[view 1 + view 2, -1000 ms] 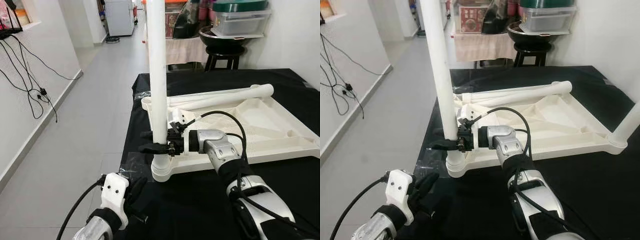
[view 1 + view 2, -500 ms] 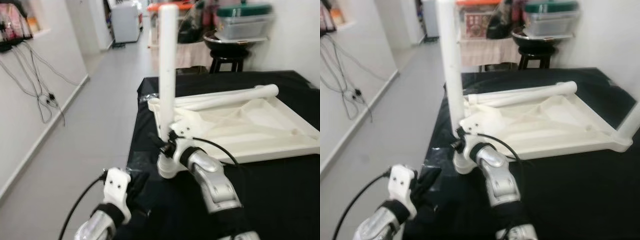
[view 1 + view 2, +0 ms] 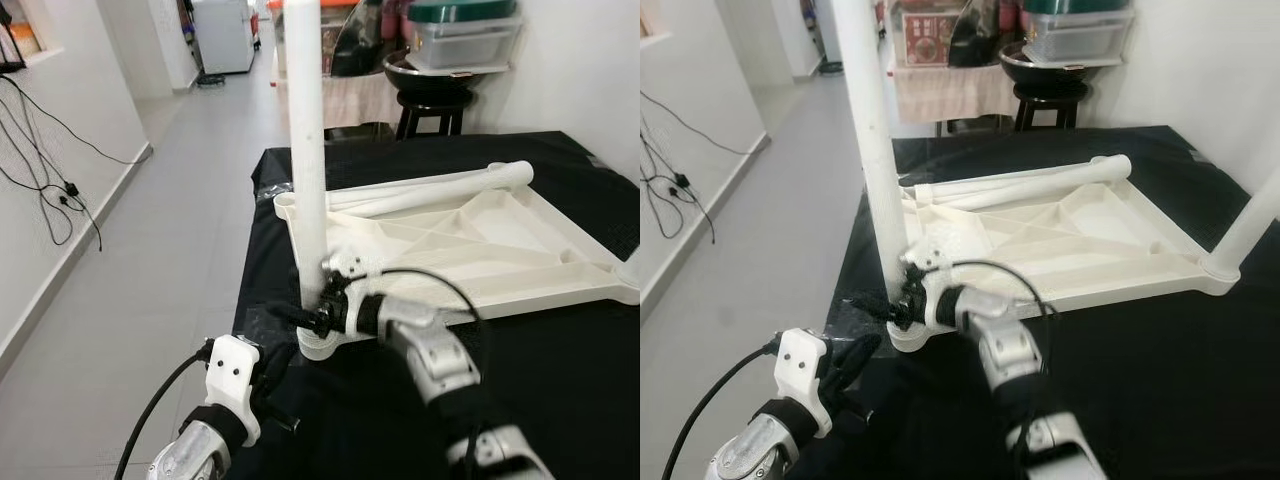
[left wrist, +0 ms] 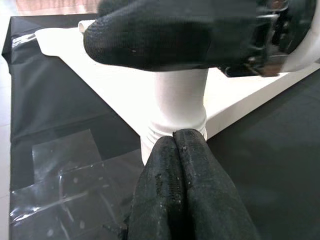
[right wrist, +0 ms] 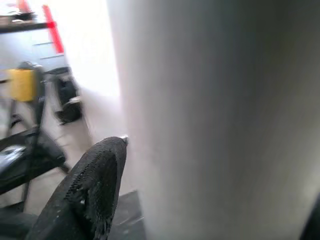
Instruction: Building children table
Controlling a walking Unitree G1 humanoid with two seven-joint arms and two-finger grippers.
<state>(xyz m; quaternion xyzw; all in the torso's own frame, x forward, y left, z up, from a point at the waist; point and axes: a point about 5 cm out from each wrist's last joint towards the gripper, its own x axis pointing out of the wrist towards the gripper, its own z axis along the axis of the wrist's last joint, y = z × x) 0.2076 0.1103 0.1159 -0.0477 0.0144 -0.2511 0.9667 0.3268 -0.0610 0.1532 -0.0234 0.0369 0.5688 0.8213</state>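
Right tool (image 3: 305, 318) around white leg (image 3: 305, 150)

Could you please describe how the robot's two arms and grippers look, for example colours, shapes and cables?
Both arms are silver metal with rounded segments. The right gripper has a black motor housing, a white bracket above it and a thin black cable looping over the forearm. The left gripper has a white block with two small holes, a black cable trailing from it, and long black textured fingers.
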